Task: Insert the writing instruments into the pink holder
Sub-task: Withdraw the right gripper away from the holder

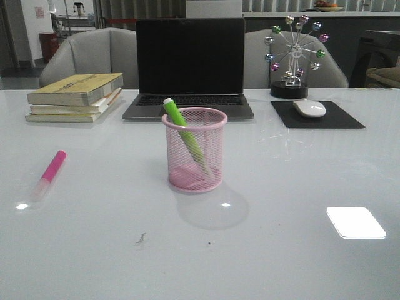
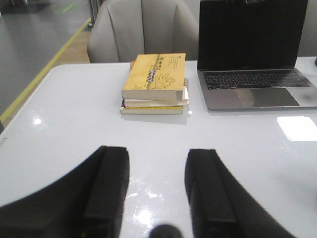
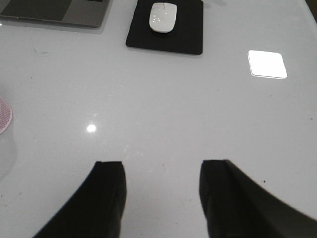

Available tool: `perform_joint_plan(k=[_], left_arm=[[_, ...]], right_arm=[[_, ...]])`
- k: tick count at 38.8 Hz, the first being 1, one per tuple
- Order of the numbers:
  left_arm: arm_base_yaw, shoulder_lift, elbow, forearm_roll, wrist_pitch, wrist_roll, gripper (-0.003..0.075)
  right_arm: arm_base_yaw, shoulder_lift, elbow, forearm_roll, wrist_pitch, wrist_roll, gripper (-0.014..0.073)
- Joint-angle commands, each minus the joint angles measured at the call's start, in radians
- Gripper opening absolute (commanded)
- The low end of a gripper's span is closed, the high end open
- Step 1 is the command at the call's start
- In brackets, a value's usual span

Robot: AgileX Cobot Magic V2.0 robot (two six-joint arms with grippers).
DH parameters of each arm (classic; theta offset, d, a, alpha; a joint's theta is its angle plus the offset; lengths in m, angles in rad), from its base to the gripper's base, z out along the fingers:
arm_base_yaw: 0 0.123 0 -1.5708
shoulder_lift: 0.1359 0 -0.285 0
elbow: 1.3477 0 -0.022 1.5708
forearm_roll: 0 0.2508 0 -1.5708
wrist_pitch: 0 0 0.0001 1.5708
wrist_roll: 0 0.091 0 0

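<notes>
**One marker in the holder, one left on the table**

Ahead of both grippers, the white table (image 1: 281, 187) is seen to carry everything else. Well beyond the left fingers (image 2: 106, 191) a dark laptop (image 2: 252, 49) stands open, with a stack of books (image 2: 154, 82) beside it. Far past the right fingers (image 3: 111, 198) a black mouse pad (image 3: 166, 32) holds a white mouse (image 3: 162, 17); the ball-ornament desk toy (image 1: 294, 56) behind the pad is visible only in the front view.

The pink holder (image 1: 194, 150) stands upright at the table's middle, off to the side of the right fingers, where only a sliver of its mesh is caught by the right wrist camera. The green highlighter (image 1: 183, 128) is already lodged inside it, leaning against the rim because the cup is wider than the marker. The pink highlighter (image 1: 51, 172) lies flat on the table on the left arm's side; it is not seen between or ahead of the left fingers.

The left gripper (image 2: 156, 193) is held partly open with nothing between its pads, as is the right gripper (image 3: 161, 198); both hang above bare table. It is judged that half the task is done, and that the pink marker is best reached by the left arm.
</notes>
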Motion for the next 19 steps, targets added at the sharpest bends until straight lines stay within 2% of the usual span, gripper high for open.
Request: perform_joint_plan(k=[1, 13, 19], left_arm=[[-0.013, 0.097, -0.115, -0.034, -0.005, -0.01, 0.0344], [-0.115, 0.515, -0.487, -0.034, 0.24, -0.01, 0.0344], [-0.124, 0.719, -0.681, -0.078, 0.428, -0.01, 0.0344]], right_arm=[[-0.005, -0.009, -0.028, -0.001, -0.065, -0.01, 0.045], [-0.005, -0.009, -0.028, -0.001, -0.058, -0.01, 0.045], [-0.005, -0.009, -0.028, -0.001, -0.042, -0.01, 0.045]])
